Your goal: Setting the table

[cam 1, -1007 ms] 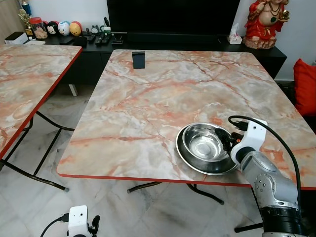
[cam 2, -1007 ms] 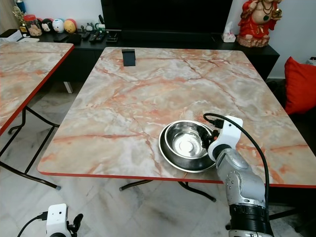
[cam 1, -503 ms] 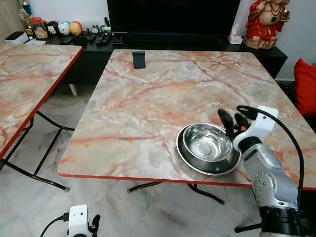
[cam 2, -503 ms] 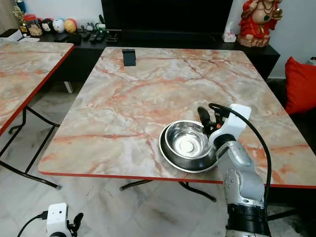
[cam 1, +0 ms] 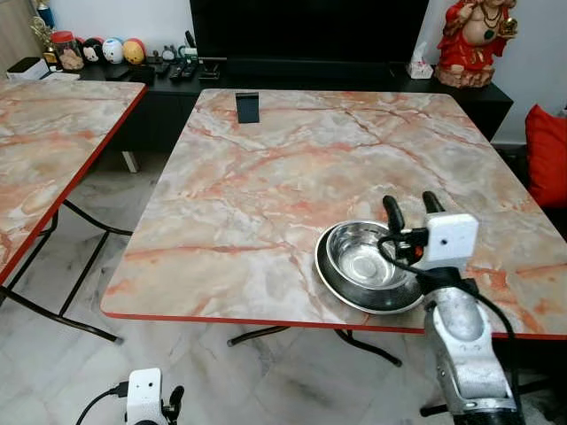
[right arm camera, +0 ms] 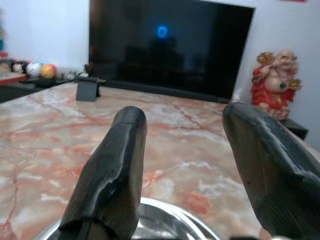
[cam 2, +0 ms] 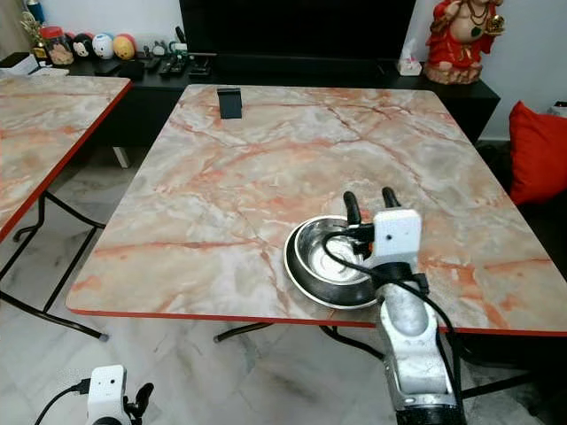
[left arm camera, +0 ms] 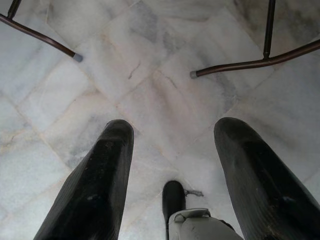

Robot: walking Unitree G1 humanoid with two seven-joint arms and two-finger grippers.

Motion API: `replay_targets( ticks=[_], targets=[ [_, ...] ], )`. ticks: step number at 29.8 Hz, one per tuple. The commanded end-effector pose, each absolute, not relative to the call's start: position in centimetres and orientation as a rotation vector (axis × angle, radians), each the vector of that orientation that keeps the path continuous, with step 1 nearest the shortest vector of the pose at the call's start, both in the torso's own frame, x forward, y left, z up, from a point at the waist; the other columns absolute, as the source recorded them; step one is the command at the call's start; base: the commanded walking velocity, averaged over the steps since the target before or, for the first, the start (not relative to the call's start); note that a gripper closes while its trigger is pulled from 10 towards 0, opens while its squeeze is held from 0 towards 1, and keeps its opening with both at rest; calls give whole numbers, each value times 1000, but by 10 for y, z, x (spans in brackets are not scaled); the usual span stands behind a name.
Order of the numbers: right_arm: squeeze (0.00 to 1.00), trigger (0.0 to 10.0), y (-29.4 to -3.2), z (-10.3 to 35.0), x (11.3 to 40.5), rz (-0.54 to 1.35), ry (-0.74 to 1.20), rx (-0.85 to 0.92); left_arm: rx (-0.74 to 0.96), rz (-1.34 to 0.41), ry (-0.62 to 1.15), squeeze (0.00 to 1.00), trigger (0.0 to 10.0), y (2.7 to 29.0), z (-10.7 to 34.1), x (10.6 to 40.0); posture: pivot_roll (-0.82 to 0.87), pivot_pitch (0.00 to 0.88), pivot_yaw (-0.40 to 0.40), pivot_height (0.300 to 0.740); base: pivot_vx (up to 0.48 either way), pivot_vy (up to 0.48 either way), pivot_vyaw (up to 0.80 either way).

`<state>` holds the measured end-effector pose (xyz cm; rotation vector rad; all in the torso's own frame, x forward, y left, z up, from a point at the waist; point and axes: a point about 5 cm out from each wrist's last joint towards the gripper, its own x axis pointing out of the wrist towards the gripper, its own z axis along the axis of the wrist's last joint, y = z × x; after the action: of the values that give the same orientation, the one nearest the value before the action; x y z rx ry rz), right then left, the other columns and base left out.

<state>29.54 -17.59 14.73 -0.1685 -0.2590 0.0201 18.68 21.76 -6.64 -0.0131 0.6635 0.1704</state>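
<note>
Left eye view gives me the steel bowl [cam 1: 368,260] nested in a steel plate [cam 1: 341,288] near the marble counter's [cam 1: 266,177] front edge. My right hand [cam 1: 408,208] hovers above, fingers spread, holding nothing. Left hand [left arm camera: 172,175] hangs open over floor tiles [left arm camera: 150,90].

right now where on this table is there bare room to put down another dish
Most of the marble table is bare: the whole stretch between the small black stand at the far edge and the steel bowl on its plate, plus the near-left corner. It is crowded only at the near right, where the open right gripper hovers over the bowl.
</note>
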Motion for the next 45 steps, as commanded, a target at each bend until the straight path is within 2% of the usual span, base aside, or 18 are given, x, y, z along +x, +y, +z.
replay_targets(
  ticks=[1,11,21,30,34,45],
  targets=[
    [0,10000,-180,144,295,-12,-263,-175,7,158,679,0,10000,221,-68,183,-109,0,-8,736,0,0,0],
    [0,10000,-194,134,298,-108,-238,-40,9,154,692,0,10000,222,-69,182,-111,0,5,736,0,0,0],
    [0,10000,-183,137,303,-66,-267,-38,6,143,697,0,10000,219,-69,183,-96,0,7,736,0,180,0],
    [0,10000,-182,136,305,-64,-271,-63,7,140,699,0,10000,219,-70,180,-94,0,12,736,0,271,0],
    [0,10000,-182,136,305,-53,-279,-90,9,138,693,0,10000,218,-69,181,-96,0,15,736,0,291,706],
    [0,10000,-178,139,307,-48,-294,-58,10,133,683,0,10000,218,-67,186,-105,0,25,736,0,291,0]
  ],
)
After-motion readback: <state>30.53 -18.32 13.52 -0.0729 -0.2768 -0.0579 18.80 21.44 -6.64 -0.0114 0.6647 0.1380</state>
